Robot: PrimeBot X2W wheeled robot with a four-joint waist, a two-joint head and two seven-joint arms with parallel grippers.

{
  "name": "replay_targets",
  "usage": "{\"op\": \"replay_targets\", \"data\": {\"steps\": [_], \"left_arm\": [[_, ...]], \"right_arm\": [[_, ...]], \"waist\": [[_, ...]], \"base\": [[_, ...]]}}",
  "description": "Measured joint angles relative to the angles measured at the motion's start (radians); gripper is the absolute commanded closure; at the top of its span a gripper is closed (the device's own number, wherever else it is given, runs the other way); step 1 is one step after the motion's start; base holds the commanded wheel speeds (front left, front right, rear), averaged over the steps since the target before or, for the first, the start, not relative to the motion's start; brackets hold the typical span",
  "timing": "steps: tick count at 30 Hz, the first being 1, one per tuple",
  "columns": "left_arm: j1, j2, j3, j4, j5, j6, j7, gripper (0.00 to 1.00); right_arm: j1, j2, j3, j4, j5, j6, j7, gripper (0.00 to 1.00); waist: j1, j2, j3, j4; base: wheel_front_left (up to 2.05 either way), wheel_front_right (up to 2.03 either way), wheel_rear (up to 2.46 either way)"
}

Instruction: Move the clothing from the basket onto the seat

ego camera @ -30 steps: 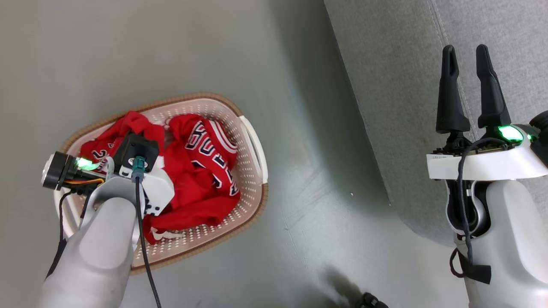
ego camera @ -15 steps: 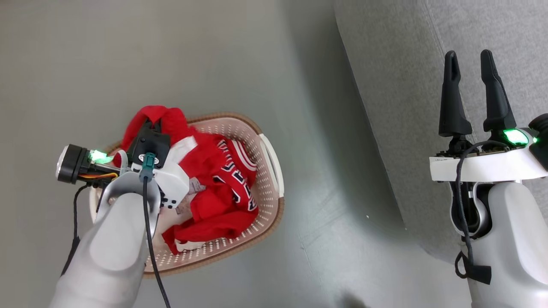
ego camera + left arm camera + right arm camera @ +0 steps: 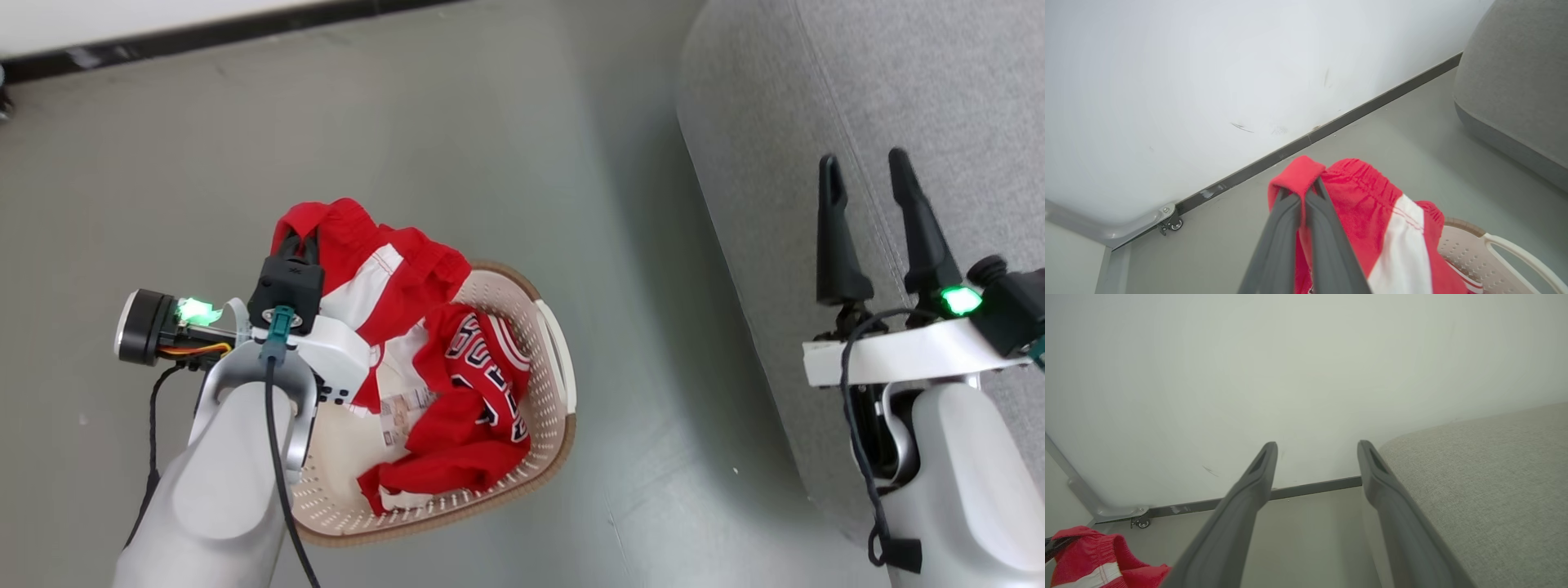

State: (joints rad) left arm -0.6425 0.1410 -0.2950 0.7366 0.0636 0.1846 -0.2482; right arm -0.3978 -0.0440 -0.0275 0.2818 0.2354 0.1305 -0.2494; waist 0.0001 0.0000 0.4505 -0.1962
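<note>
My left gripper (image 3: 299, 238) is shut on the waistband of the red shorts (image 3: 369, 269), which have a white stripe. They hang from it above the far left rim of the basket (image 3: 558, 384). The left wrist view shows the fingers (image 3: 1287, 228) pinched together on a fold of the shorts (image 3: 1372, 204), with the basket (image 3: 1474, 249) below at the right. A red jersey (image 3: 482, 392) with black-white lettering lies crumpled inside the basket. My right gripper (image 3: 863, 162) stands open and empty over the edge of the grey seat (image 3: 898, 82).
Grey floor (image 3: 637, 286) lies between basket and seat. A white wall with a dark baseboard (image 3: 204, 33) runs along the far side. A small caster (image 3: 1173, 223) sits at the wall's foot. The seat (image 3: 1486, 477) fills the right.
The left gripper has lifted the shorts up out of the basket, leaving the jersey inside. The head view has shifted, bringing the wall into sight. The right gripper stays open.
</note>
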Motion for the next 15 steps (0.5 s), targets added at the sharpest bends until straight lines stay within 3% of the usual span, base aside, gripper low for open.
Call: {"op": "replay_targets", "data": {"steps": [15], "left_arm": [[0.018, 0.027, -0.022, -0.081, -0.005, -0.043, -0.003, 1.0]], "right_arm": [[0.059, -0.017, 0.063, 0.063, -0.077, 0.0, 0.0, 0.0]], "waist": [[0.0, 0.0, -0.141, 0.061]], "base": [[0.0, 0.0, 0.0]]}}
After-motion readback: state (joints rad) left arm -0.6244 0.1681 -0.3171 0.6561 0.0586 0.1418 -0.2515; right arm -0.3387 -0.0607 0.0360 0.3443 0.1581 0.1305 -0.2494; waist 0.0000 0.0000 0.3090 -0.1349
